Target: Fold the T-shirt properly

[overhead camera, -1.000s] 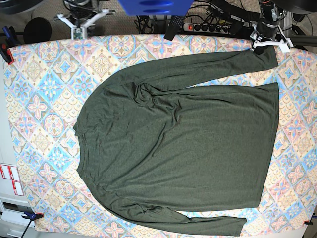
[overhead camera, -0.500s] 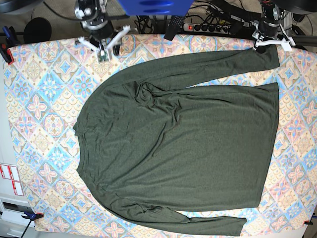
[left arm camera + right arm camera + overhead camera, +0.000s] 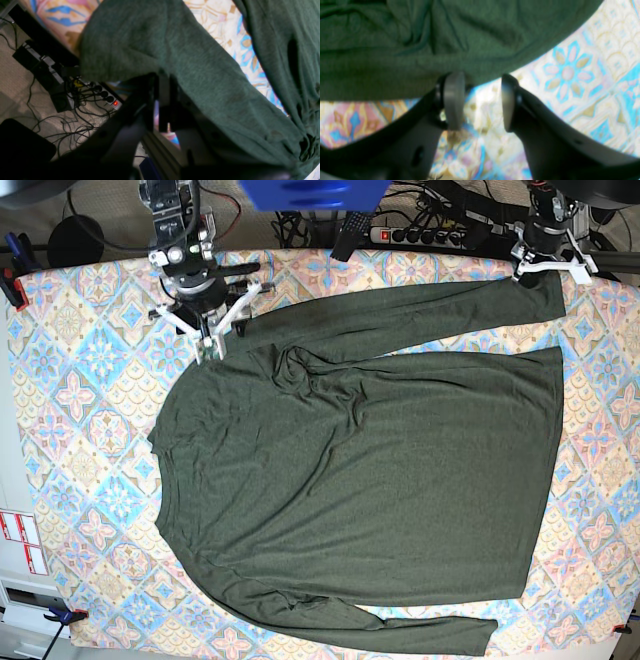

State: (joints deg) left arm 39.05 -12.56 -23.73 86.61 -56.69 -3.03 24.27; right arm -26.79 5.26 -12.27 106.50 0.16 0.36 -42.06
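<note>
T-shirt (image 3: 370,490): dark olive, long-sleeved, spread flat over most of the patterned bench (image 3: 80,430), collar toward the left edge, hem toward the right.

Left claw (image 3: 527,268): at the far right corner, clamped on the upper sleeve's cuff, probably to carry it inward.

Right claw (image 3: 212,343): spread wide, empty, poised at the shoulder's edge.

Right wrist view alone shows bare bench between the pads (image 3: 453,100). Left wrist view shows the power strip (image 3: 105,96) on the floor.
</note>
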